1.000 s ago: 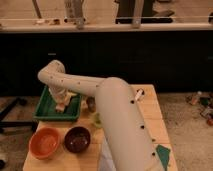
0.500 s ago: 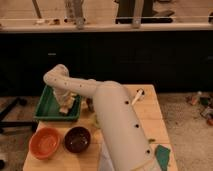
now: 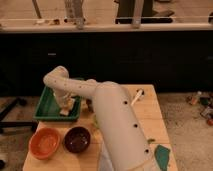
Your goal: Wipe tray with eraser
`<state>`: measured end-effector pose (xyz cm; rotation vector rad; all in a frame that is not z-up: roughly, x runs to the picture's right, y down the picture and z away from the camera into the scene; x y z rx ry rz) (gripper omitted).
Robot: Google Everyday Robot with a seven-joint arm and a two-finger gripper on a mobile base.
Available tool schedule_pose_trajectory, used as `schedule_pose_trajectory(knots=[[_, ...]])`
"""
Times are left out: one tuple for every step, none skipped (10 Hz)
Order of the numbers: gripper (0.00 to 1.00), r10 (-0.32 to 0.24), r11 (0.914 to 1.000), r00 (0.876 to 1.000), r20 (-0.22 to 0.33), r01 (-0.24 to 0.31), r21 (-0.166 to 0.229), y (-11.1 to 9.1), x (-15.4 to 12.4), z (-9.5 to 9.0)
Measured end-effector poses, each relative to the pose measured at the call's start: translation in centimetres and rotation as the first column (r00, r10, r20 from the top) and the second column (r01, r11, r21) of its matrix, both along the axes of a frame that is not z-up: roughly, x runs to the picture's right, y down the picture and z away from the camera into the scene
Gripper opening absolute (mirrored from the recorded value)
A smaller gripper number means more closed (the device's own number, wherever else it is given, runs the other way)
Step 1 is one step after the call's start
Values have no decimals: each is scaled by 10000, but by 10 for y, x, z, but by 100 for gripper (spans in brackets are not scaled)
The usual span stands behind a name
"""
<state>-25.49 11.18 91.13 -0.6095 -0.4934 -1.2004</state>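
Tray [image 3: 50,107], green, is sitting center-left of frame w/ eraser [image 3: 66,111] inside near its right side. I'm keeping gripper [image 3: 65,104] pressing down on eraser, apparently gripping it, felt flat for wiping.

The robot's white arm reaches left across the light wooden table [image 3: 150,112], and its gripper [image 3: 65,108] hangs down inside the large green rectangular plastic tray [image 3: 46,109], right at the small tan block-shaped eraser [image 3: 66,112] lying on the tray floor. In front of the tray stand 2 bowls side by side, a round orange bowl [image 3: 45,142] and a dark brown bowl [image 3: 77,139]. A long white-handled brush [image 3: 136,95] lies near the table's far edge, and a teal-green sponge [image 3: 162,156] sits at the near right corner.
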Motion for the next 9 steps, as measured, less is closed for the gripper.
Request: schedule_pose_trajectory(knots=[[0, -60, 10000, 9999, 153, 61, -69, 6, -12, -2], [0, -69, 9999, 9998, 198, 71, -84, 7, -15, -3], [0, -36, 10000, 9998, 200, 38, -81, 6, -14, -3], [0, -57, 9999, 9998, 211, 59, -82, 6, -16, -4], [0, -52, 10000, 9998, 205, 54, -79, 6, -15, -4], [0, -65, 9999, 9997, 216, 67, -86, 6, -16, -5], [0, -145, 9998, 9995, 272, 149, -154, 10, -19, -6], [0, -237, 9995, 9988, 436, 246, -186, 14, -28, -9], [0, -274, 9994, 9985, 479, 283, -192, 16, -30, -10]])
